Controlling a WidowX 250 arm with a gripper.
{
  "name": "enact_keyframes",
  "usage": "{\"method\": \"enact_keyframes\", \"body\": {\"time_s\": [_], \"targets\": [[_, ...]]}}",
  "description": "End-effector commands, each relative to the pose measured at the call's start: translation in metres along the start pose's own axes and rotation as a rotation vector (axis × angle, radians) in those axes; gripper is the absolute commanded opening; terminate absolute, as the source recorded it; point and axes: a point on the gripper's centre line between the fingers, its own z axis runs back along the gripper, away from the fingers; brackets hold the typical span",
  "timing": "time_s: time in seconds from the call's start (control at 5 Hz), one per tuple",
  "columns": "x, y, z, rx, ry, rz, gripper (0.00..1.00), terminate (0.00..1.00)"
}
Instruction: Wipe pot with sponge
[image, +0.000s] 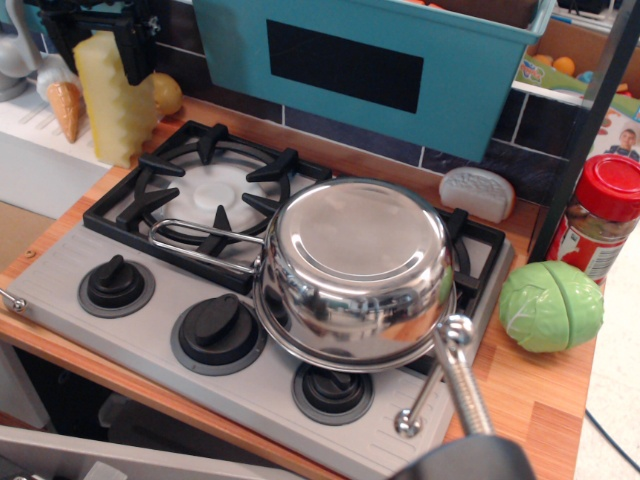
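Note:
The pot (350, 270) lies upside down on the right burner of the toy stove (60, 270), its shiny flat bottom facing up. Its wire loop handle (200, 245) points left. The sponge (115, 110), a tall pale yellow block with wavy edges, stands upright at the back left corner of the counter. My gripper (100, 45) is at the top left, directly over the sponge. Its black fingers (135, 50) stand on either side of the sponge's top, apart; I cannot tell whether they press it.
An orange cone toy (65, 105) and a yellow ball (165, 95) flank the sponge. A teal bin (370, 60) hangs above the stove. A green cabbage (550, 305), a red-lidded jar (600, 215) and a grey-white piece (477, 193) sit right. A metal rod (460, 380) crosses the foreground.

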Motion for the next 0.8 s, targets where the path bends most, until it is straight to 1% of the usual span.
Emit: {"method": "enact_keyframes", "body": {"time_s": [0.0, 0.2, 0.4, 0.6], "targets": [[0.001, 0.001, 0.027, -0.008, -0.059, -0.007, 0.0, 0.0], [-0.023, -0.012, 0.071, -0.073, -0.124, -0.077, 0.0, 0.0], [-0.046, -0.022, 0.108, -0.146, -0.085, -0.116, 0.0, 0.0], [-0.049, -0.051, 0.122, -0.16, -0.057, -0.111, 0.0, 0.0]]}}
